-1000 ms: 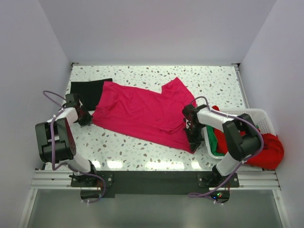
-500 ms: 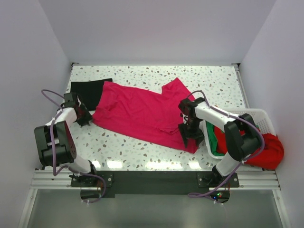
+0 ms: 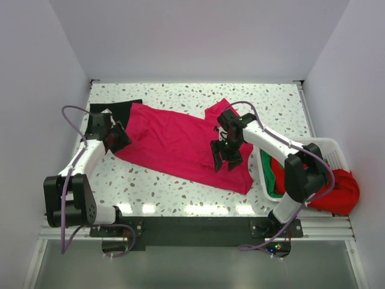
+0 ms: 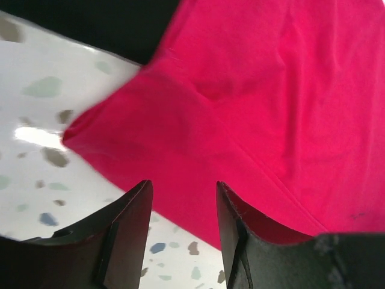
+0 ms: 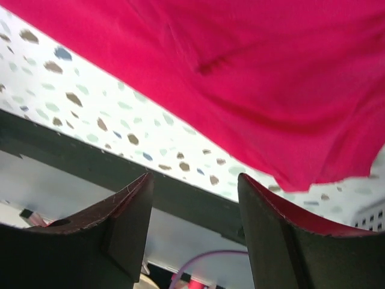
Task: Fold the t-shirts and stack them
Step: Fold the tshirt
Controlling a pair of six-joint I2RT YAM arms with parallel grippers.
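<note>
The magenta-pink t-shirt (image 3: 174, 141) lies spread across the middle of the speckled table (image 3: 180, 189), slanting from the far left down toward the near right, with a sleeve folded up at its far right corner. Its far left corner meets the black t-shirt (image 3: 113, 110), which lies flat at the far left of the table; in the left wrist view the pink t-shirt (image 4: 252, 108) appears to overlap the edge of the black cloth (image 4: 96, 24). The left gripper (image 3: 115, 138) hovers at the shirt's left edge, and its wrist view shows the left gripper (image 4: 183, 192) with its fingers (image 4: 129, 223) parted a moderate way, nothing between them, the shirt's pointed corner just beyond the tips. The right gripper (image 3: 221, 158) hangs over the right part of the same shirt. Seen from its own wrist, the right gripper (image 5: 195, 186) has its fingers (image 5: 120, 223) spread fairly wide and gripping nothing, with the shirt's near hem (image 5: 252, 78) and bare table showing past them. At the table's right edge sits the white lattice basket (image 3: 328, 147), just beside the pink shirt's near right corner. A green t-shirt (image 3: 271, 180) is bunched inside it, and a red t-shirt (image 3: 341, 191) spills over its outer right side.
</note>
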